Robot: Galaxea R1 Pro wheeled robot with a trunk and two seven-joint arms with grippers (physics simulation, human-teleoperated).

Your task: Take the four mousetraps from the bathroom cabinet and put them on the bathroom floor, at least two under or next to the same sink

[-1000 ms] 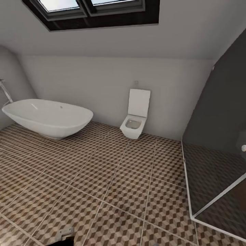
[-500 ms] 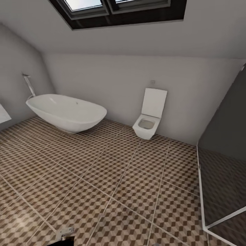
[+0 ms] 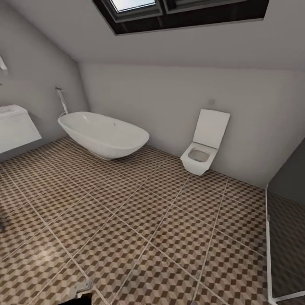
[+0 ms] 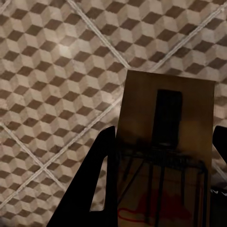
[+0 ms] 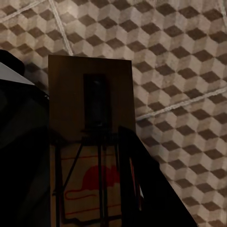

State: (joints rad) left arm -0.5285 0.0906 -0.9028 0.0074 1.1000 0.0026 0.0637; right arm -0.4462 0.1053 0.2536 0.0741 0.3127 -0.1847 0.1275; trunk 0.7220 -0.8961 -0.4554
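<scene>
In the left wrist view a brown mousetrap (image 4: 165,94) with thin dark wire parts sits between the dark fingers of my left gripper (image 4: 161,179), which is shut on it above the bathroom floor (image 4: 52,71). My right gripper (image 5: 85,179) is likewise shut on a second mousetrap (image 5: 90,75), whose board carries a red mouse print, over the cube-patterned floor (image 5: 179,56). The white boxy sink (image 3: 15,127) hangs on the left wall in the head view, over the tiled floor (image 3: 140,220). The cabinet is out of view.
An oval white bathtub (image 3: 103,135) stands by the far wall, with a white toilet (image 3: 203,146) to its right. A dark glass shower panel (image 3: 288,237) runs along the right edge. A skylight (image 3: 178,10) sits in the sloped ceiling.
The head camera has turned left: tub and toilet slid right in the picture, and the sink came in at the left edge. Less of the glass panel shows.
</scene>
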